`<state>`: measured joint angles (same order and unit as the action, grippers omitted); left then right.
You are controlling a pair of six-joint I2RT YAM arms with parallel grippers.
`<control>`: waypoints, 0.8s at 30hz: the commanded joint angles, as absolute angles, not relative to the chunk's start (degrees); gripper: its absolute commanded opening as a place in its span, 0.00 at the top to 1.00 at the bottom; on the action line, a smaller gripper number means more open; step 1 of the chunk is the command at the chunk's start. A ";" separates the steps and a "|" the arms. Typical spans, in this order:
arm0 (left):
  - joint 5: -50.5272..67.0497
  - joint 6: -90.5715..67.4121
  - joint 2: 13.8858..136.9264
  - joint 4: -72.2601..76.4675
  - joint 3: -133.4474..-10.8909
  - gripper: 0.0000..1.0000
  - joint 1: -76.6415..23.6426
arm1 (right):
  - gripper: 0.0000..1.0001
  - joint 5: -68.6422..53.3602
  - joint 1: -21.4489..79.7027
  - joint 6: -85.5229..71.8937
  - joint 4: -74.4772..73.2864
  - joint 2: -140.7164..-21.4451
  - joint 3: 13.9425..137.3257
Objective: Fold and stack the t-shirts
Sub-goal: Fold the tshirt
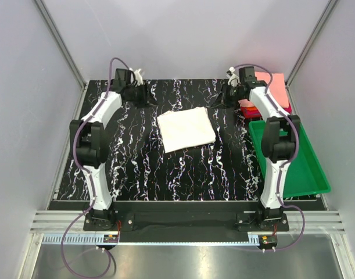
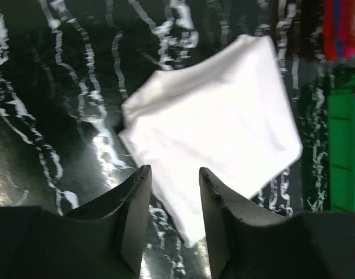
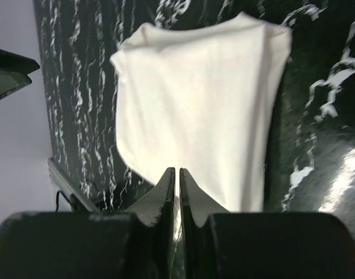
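A cream-white t-shirt (image 1: 186, 129) lies folded into a flat square in the middle of the black marbled table; no print shows on it. It fills the left wrist view (image 2: 218, 122) and the right wrist view (image 3: 200, 104). My left gripper (image 1: 145, 96) hovers off its back left corner, jaws open (image 2: 174, 170) with nothing between them. Off the back right corner my right gripper (image 1: 223, 96) is raised, its jaws shut (image 3: 177, 170) on nothing. A pile of salmon-pink and red t-shirts (image 1: 271, 87) sits at the back right, partly hidden by the right arm.
A green plastic tray (image 1: 302, 168) stands along the table's right edge, also seen at the right of the left wrist view (image 2: 345, 145). Grey enclosure walls close in the back and both sides. The pile's red and pink edge (image 2: 340, 26) shows above the tray.
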<state>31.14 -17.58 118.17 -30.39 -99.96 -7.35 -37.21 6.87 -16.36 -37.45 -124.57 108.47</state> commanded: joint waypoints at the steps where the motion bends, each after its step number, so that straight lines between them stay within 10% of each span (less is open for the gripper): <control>1: 32.51 -20.12 111.45 -27.08 -95.55 0.57 -13.52 | 0.88 -43.41 9.13 -17.40 -32.28 -118.32 98.92; 24: 16.79 -20.83 110.57 -24.78 -80.59 0.58 -23.47 | 0.87 -42.54 10.81 -16.61 -26.54 -114.79 82.62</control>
